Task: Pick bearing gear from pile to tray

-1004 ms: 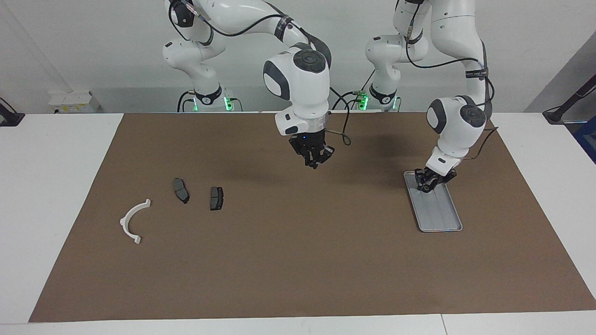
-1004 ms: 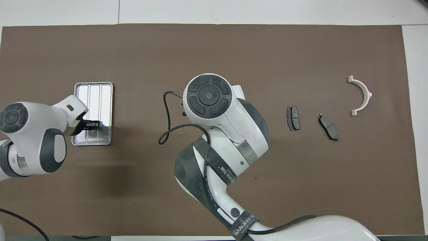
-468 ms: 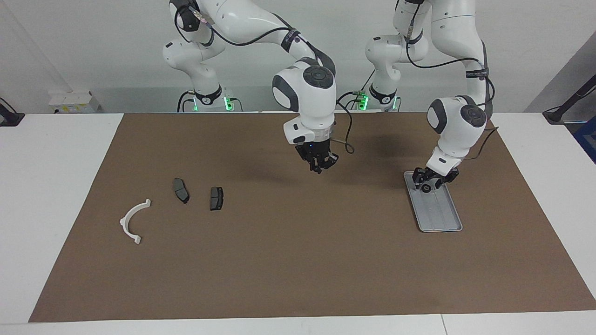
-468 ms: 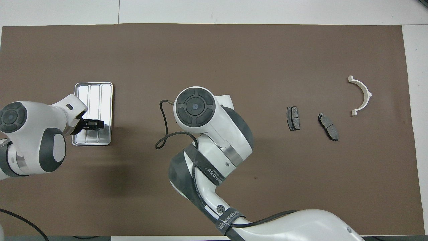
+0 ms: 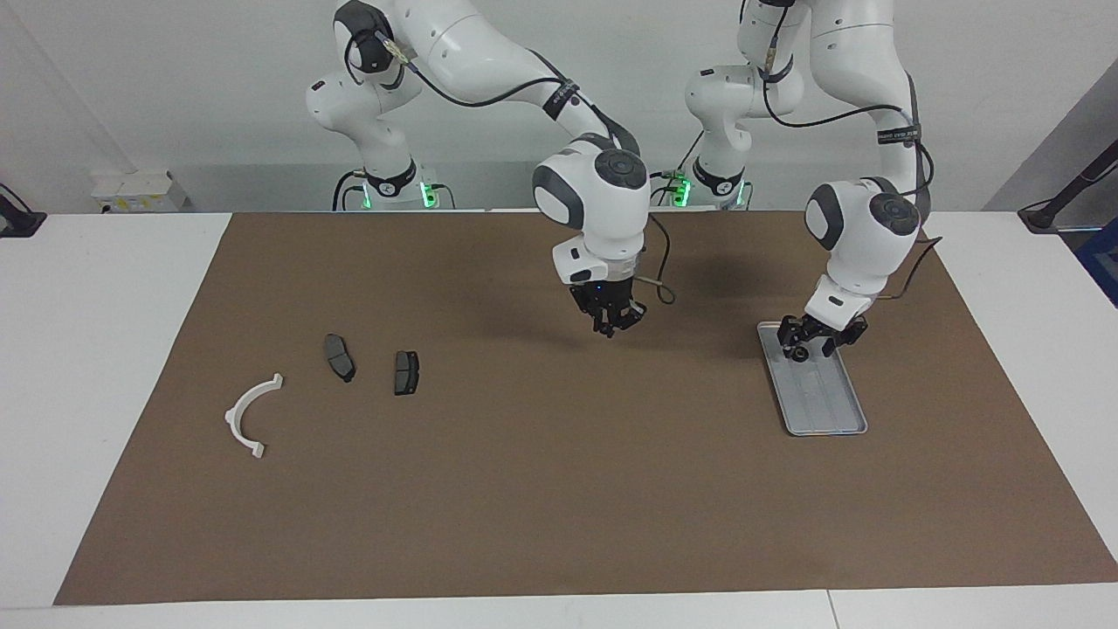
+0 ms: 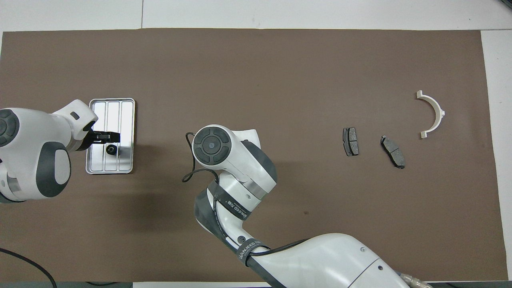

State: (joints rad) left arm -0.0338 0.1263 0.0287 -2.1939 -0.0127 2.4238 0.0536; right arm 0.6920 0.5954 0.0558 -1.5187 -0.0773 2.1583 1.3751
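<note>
The bearing gear, a small black round piece, lies on the floor of the silver tray, at the tray's end nearer the robots. My left gripper hangs just over that end of the tray, open and apart from the gear. My right gripper hangs part open over the bare mat at mid-table; its wrist hides it in the overhead view. The pile's leftovers lie toward the right arm's end: a white half-ring bracket and two dark brake pads.
A brown mat covers most of the white table. A loose black cable loops off the right wrist. The right arm's long forearm crosses the mat's edge nearest the robots.
My left gripper opened and rose a little, leaving the bearing gear lying in the tray. My right arm swung toward the tray end and sank lower, still part open.
</note>
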